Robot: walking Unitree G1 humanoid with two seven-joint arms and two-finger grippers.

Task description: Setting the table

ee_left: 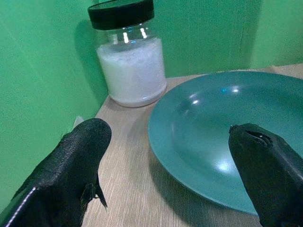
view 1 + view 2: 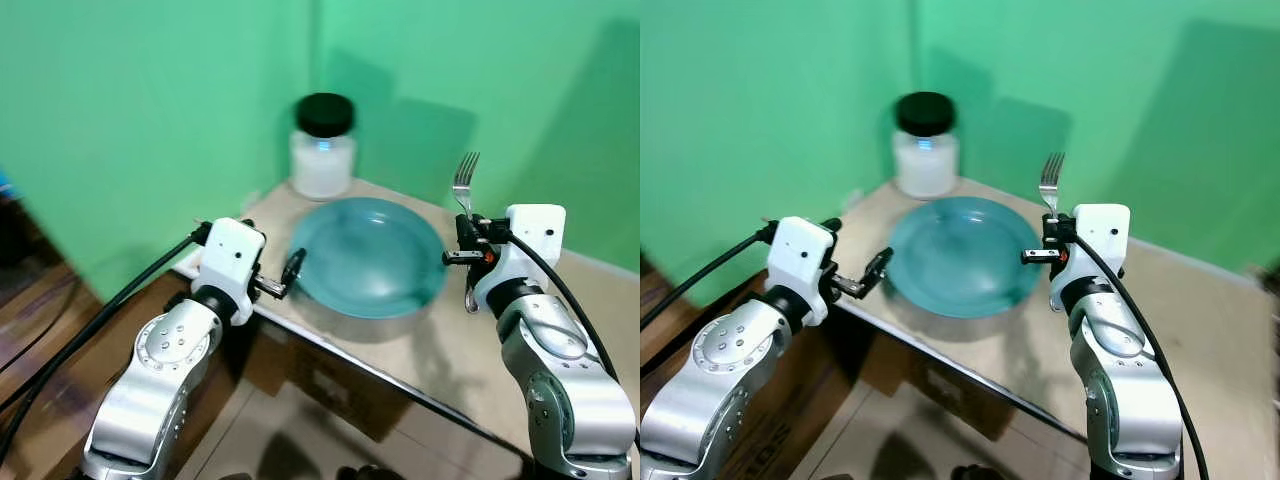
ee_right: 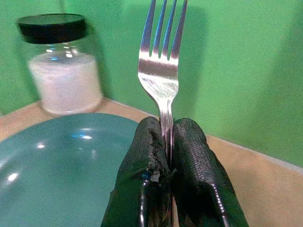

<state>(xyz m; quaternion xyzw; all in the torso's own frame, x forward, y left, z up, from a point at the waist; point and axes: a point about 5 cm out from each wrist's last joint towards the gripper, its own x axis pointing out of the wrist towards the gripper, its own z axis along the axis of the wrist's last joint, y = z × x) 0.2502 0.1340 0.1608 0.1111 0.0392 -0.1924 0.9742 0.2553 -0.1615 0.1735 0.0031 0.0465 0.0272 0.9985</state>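
A teal plate (image 2: 370, 255) lies on the beige table (image 2: 600, 300). At its right rim my right gripper (image 2: 462, 240) is shut on a silver fork (image 2: 465, 180), held upright with the tines pointing up. In the right wrist view the black fingers (image 3: 189, 156) pinch the handle of the fork (image 3: 161, 71). My left gripper (image 2: 285, 275) is open at the plate's left rim, near the table's edge, holding nothing. From the left wrist, the plate (image 1: 222, 127) lies between and beyond the spread fingers (image 1: 71, 175).
A glass jar (image 2: 322, 150) with a black lid and white contents stands behind the plate in the table's back corner. Green walls close in behind. The table's front edge runs diagonally below the plate, with a brown box (image 2: 330, 380) underneath.
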